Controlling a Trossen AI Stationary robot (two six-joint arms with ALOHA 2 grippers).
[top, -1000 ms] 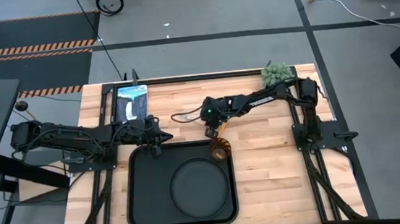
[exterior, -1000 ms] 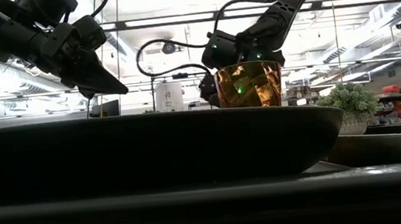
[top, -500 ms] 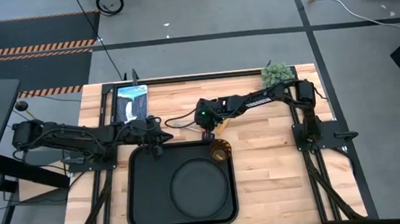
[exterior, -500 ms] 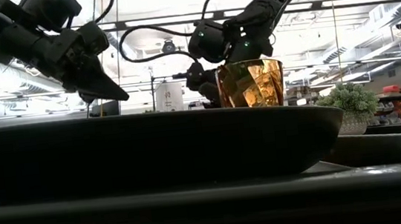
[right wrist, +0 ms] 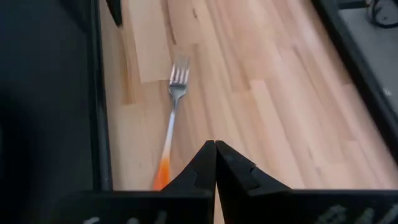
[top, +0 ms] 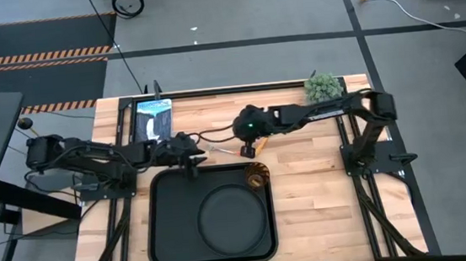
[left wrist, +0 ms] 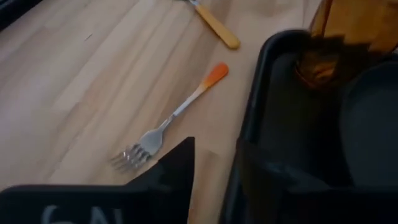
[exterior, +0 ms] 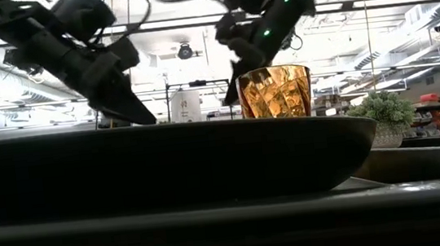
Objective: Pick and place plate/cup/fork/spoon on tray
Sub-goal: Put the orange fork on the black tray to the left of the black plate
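The right end effector [top: 247, 149] has retreated; one cup [top: 256, 176], one plate [top: 231, 216].

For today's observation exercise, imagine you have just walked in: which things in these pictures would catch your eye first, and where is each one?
The amber cup glows at the far right corner of the black tray, beside the round black plate lying in the tray. On the bare wood just beyond the tray lies the fork, with the left gripper and the right gripper poised close to it.
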